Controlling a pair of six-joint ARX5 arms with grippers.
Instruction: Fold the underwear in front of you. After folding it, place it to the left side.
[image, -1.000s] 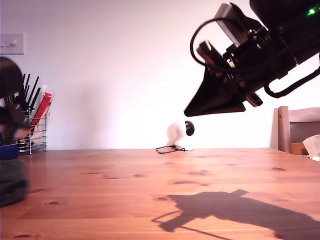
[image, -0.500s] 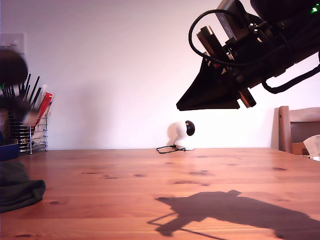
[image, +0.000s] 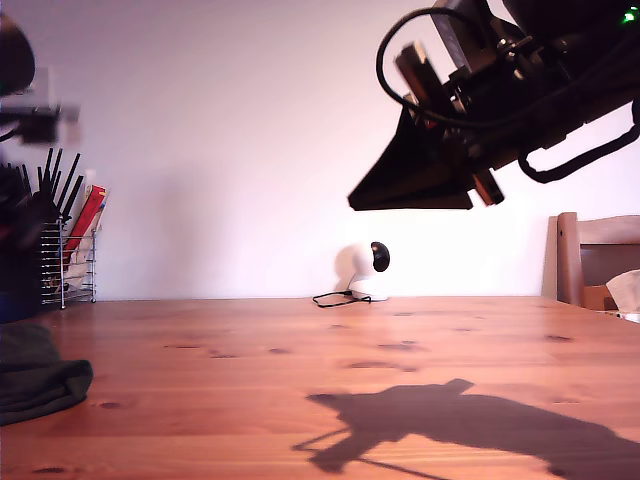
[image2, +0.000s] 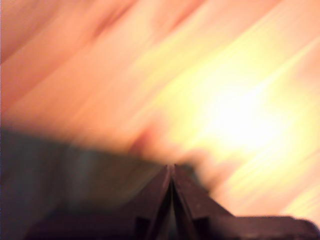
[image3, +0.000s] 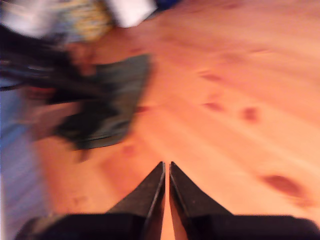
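Note:
The underwear (image: 35, 375) is a dark olive folded bundle lying on the wooden table (image: 330, 350) at the exterior view's left edge. It also shows as a dark blur in the first wrist view (image2: 60, 170) and further off in the second wrist view (image3: 107, 107). My first gripper (image2: 171, 172) is shut and empty, lifted just off the cloth. Its arm (image: 20, 120) is a blur at the exterior view's left edge. High at the exterior view's upper right, my second gripper (image: 352, 205) is shut on nothing (image3: 166, 167), far from the underwear.
A white round camera (image: 368, 270) with a cable stands at the table's far edge. At the exterior view's left, behind the underwear, stands a wire rack (image: 68, 265) of utensils. A wooden chair (image: 590, 260) is at that view's right.
The first arm has risen from the underwear, which now lies uncovered on the table. My second gripper has lifted a little and shifted toward the exterior view's left.

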